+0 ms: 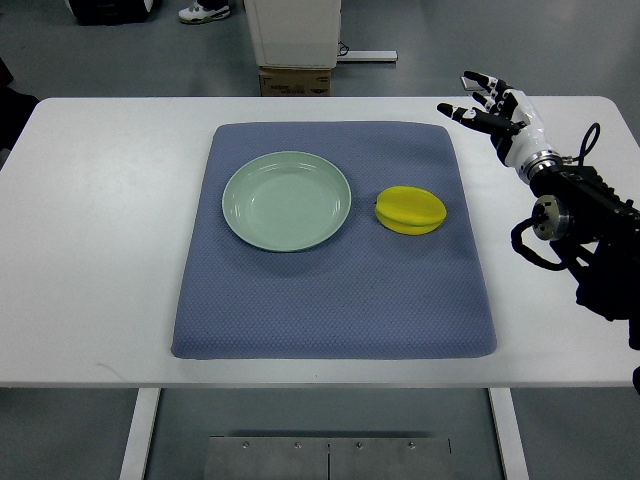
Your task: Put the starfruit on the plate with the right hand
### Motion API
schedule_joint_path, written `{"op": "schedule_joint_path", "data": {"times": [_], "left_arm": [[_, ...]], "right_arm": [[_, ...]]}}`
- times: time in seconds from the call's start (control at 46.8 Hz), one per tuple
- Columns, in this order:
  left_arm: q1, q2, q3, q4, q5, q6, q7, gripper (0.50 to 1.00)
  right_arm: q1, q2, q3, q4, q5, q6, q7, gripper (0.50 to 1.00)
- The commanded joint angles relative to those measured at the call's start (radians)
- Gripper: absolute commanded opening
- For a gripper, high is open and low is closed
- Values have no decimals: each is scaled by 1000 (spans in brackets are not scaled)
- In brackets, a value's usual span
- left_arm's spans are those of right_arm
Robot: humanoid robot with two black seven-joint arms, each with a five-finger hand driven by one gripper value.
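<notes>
Right of centre on the blue mat [330, 300]: starfruit [410, 210], ungrasped, just beside the empty green plate [287, 200]; right hand [492, 108], upper right of frame, fingers spread and holding nothing, well apart from the fruit; reach, grasp and placement all remain.

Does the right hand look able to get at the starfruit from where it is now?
Probably yes. The right hand is open over the table's far right, and the starfruit lies on the mat beside the plate, nothing between them.
</notes>
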Motion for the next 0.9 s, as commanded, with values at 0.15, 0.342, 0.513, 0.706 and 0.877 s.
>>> {"op": "schedule_joint_path", "data": {"times": [0.15,0.342,0.513,0.706,0.877], "left_arm": [[0,0,0,0,0,3,0,1000],[-2,0,0,2,0,4,0,1000],[9,0,0,2,0,4,0,1000],[9,0,0,2,0,4,0,1000],[11,0,-2,2,0,4,0,1000]], "right_arm": [[0,0,0,1,0,0,1,1000],[0,2,0,1,0,0,1,1000],[0,0,0,1,0,2,2,1000],[1,-8,0,1,0,2,2,1000],[1,-8,0,1,0,2,2,1000]]}}
